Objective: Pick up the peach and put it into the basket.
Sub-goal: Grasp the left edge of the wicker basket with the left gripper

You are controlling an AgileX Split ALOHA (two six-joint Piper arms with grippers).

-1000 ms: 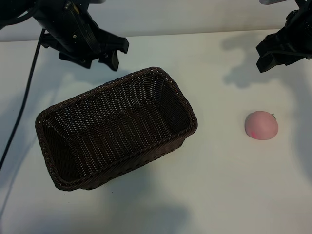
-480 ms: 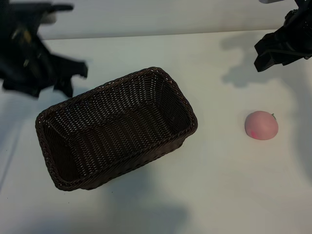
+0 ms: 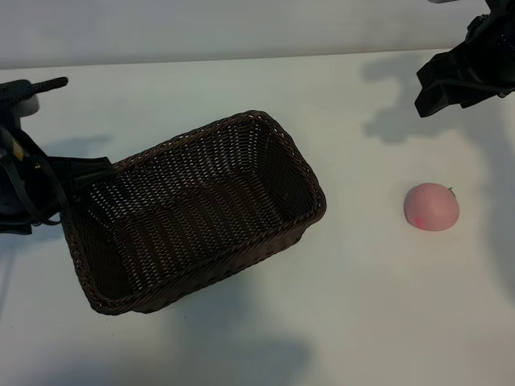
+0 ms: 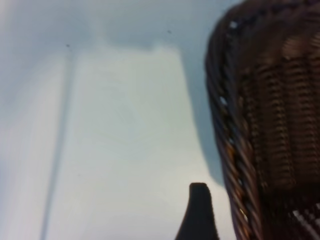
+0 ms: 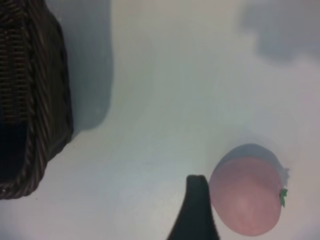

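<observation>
The pink peach [image 3: 431, 207] lies on the white table at the right, well apart from the dark brown wicker basket [image 3: 193, 209], which is empty. My right gripper [image 3: 430, 88] hangs open above the table's far right, behind the peach. In the right wrist view one of its fingers [image 5: 196, 210] shows just beside the peach [image 5: 247, 197], with the basket's end [image 5: 30, 100] farther off. My left gripper [image 3: 80, 173] is open and empty at the basket's left corner. Its finger [image 4: 199, 215] stands close outside the braided rim [image 4: 235, 150].
The white table [image 3: 354, 305] runs bare between basket and peach and along the front. A pale wall edge [image 3: 241, 32] bounds the back. Arm shadows fall at the far right and by the basket's left side.
The left arm has swung from the back of the table down to the basket's left end. The right gripper has crept slightly left. Peach and basket have not moved.
</observation>
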